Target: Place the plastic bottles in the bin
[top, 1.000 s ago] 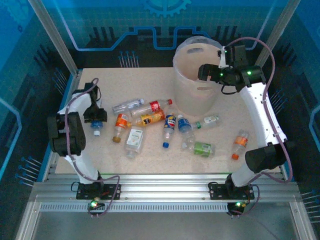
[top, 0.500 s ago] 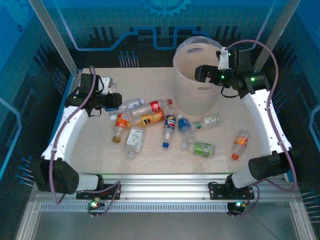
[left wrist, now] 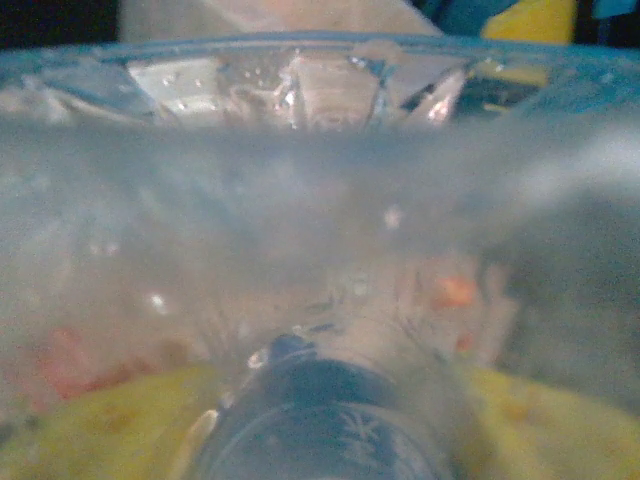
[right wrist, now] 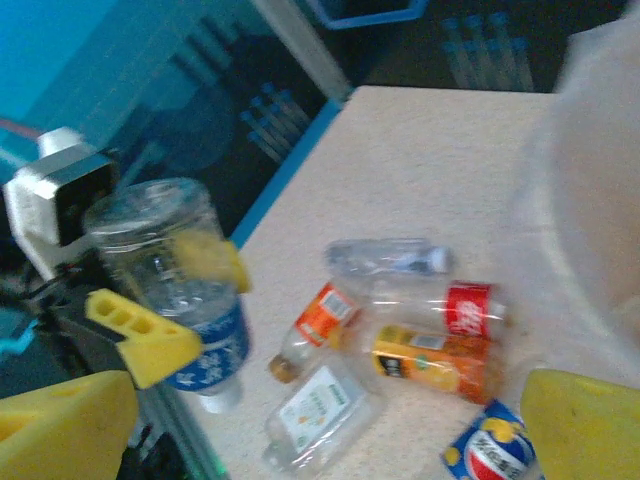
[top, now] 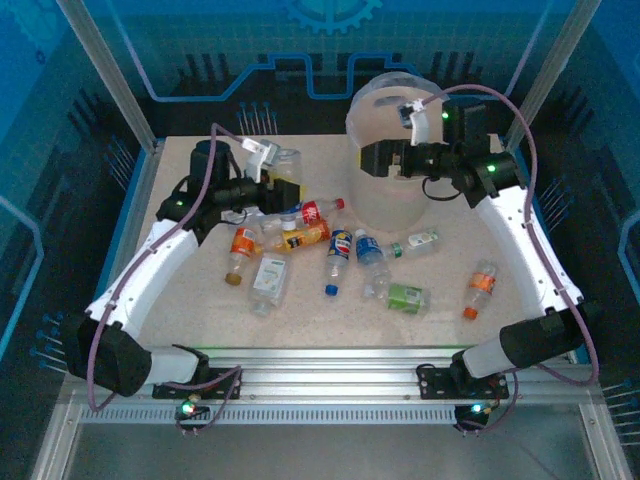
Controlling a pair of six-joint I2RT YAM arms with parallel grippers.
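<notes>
The left gripper (right wrist: 172, 298) pinches one clear, blue-labelled held bottle (right wrist: 150, 235) between its yellow fingers, clear of the table (top: 180, 300). At its 5 o'clock ten loose bottles (top: 338, 255) lie on their sides. Six are bunched nearest, three sit further toward 4 o'clock, and one orange-labelled bottle (top: 480, 285) lies alone near the right edge. The single bin (top: 385, 205) stands at 3 o'clock. The right gripper (top: 374, 158), spread wide and empty, overlaps its left wall in the top view.
</notes>
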